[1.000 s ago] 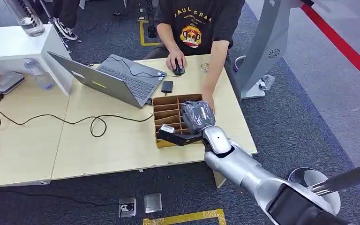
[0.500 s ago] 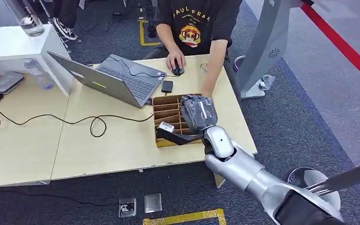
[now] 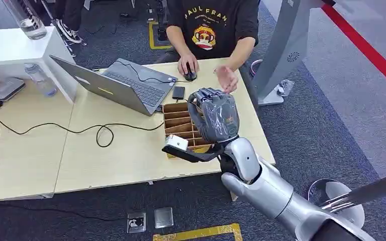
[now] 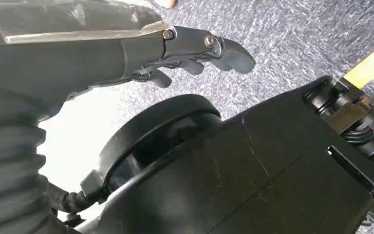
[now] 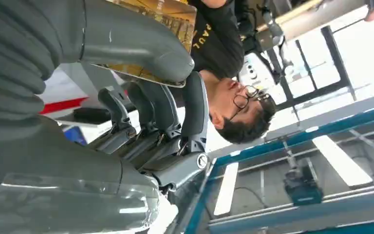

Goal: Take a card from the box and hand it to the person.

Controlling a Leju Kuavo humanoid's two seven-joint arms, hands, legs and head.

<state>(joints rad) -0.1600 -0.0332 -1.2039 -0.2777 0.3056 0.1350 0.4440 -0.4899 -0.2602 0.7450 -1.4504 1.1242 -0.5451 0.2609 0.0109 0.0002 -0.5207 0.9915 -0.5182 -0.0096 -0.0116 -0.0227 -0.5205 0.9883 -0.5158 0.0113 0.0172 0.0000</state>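
The brown divided card box (image 3: 177,116) lies on the table beside the laptop. My right hand (image 3: 214,117) is raised above the box's right side, with its back toward me and its fingers curled. In the right wrist view a gold-coloured card (image 5: 175,17) sits pinched between the thumb (image 5: 141,46) and the dark fingers (image 5: 160,114). Across the table sits a person in a black shirt, holding one hand (image 3: 226,78) palm open just beyond my right hand. My left hand (image 4: 195,48) hangs over the grey carpet, its fingers loosely apart and holding nothing.
An open grey laptop (image 3: 115,85) stands left of the box, with a mouse (image 3: 190,75) under the person's other hand and a small black device (image 3: 179,92). A black cable (image 3: 70,129) loops over the table. A grey stand (image 3: 281,50) rises at the right.
My right hand has risen out of the box and turned its fingers upward. The person's hand has left the table beside the box and now hovers open near the far edge.
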